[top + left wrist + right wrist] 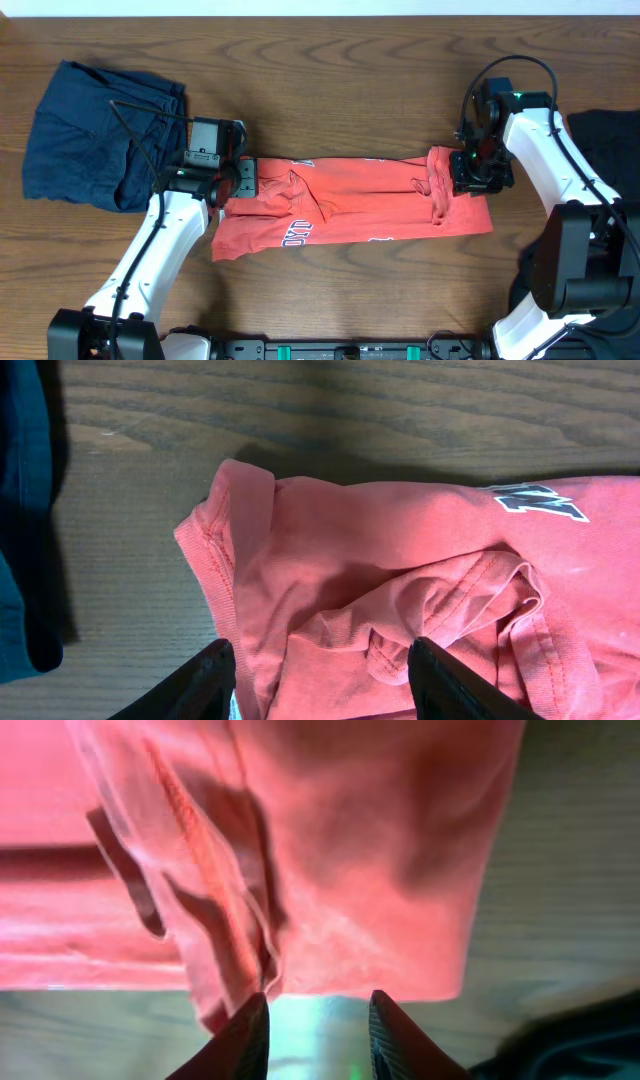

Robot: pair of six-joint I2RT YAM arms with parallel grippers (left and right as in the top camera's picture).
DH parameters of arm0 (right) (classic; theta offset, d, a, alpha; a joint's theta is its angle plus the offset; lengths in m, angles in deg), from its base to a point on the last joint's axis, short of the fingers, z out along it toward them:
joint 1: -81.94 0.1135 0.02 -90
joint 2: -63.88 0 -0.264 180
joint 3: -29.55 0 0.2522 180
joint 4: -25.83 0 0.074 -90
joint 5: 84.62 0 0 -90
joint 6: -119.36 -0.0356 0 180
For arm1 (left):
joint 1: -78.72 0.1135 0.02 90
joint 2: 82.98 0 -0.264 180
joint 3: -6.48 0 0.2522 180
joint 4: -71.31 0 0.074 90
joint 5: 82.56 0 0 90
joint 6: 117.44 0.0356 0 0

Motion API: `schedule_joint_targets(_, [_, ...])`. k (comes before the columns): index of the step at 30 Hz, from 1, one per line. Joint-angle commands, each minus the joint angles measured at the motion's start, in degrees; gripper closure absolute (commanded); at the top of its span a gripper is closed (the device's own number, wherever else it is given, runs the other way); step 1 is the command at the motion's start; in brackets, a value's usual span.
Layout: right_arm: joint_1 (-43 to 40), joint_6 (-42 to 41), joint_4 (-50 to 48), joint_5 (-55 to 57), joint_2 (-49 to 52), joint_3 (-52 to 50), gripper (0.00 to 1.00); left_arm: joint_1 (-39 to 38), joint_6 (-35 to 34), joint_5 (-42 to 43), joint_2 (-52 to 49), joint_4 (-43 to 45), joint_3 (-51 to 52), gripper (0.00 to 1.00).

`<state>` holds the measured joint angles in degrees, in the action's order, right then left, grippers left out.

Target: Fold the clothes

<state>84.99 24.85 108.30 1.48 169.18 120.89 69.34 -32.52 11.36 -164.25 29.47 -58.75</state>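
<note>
The clothes in play are a coral-red T-shirt (350,205) lying as a long folded strip across the middle of the table, with white lettering showing near its front left. My left gripper (240,183) hovers over the shirt's left end. In the left wrist view its jaws (320,682) stand open, wide apart over rumpled fabric (400,580). My right gripper (462,178) is at the shirt's right end, where a sleeve is bunched. Its jaws (318,1020) are open with a bare gap between them, and the shirt's edge (350,840) lies just beyond the left fingertip.
A crumpled navy garment (100,135) lies at the far left, close behind my left arm, and shows as a dark blue edge (20,510). A black garment (605,150) sits at the right edge beside my right arm. Bare wood surrounds the shirt.
</note>
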Motion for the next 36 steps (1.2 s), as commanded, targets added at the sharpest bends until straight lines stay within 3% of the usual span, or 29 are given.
schedule_joint_targets(1, [-1.3,0.2,-2.6,1.5,-0.9,0.6,0.73,0.3,-0.1,0.0,-0.4,0.1,0.1,0.43])
schedule_joint_targets(4, [-2.5,-1.4,-5.5,1.2,-0.9,0.3,0.91,0.3,-0.1,0.0,-0.4,0.1,0.1,0.43])
schedule_joint_targets(7, [-2.5,-1.4,-6.3,-2.6,-0.9,-1.1,0.97,0.3,-0.1,0.0,-0.4,0.0,0.1,0.42])
schedule_joint_targets(17, [5.2,-0.4,-23.4,-16.3,-0.8,-17.2,0.99,0.3,0.0,0.0,-0.4,0.1,0.1,0.43])
schedule_joint_targets(21, [6.7,6.1,-20.5,-13.2,-1.5,-16.5,0.99,0.3,-0.1,0.0,-0.4,-0.2,0.1,0.42])
schedule_joint_targets(25, [4.0,5.8,-18.2,-10.5,-5.4,-14.3,0.99,0.3,-0.1,0.0,-0.4,-0.1,0.1,0.42])
schedule_joint_targets(28, [-0.4,5.9,-19.4,-14.7,-9.7,-13.0,0.87,0.3,-0.1,0.0,-0.4,-0.1,0.1,0.42])
schedule_joint_targets(30, [-4.1,5.8,-20.7,-17.9,-12.0,-12.6,0.60,0.3,-0.1,0.0,-0.4,-0.1,0.1,0.42])
schedule_joint_targets(32, [-8.0,5.0,-21.7,-20.3,-13.4,-12.6,0.44,0.3,-0.1,0.0,-0.4,-0.1,0.1,0.42])
schedule_joint_targets(34, [-11.6,3.7,-21.9,-20.5,-13.4,-12.7,0.37,0.3,-0.1,0.0,-0.4,-0.1,0.1,0.42])
schedule_joint_targets(36, [-14.7,3.7,-21.8,-20.5,-12.5,-13.1,0.36,0.3,-0.1,0.0,-0.4,-0.1,0.1,0.42])
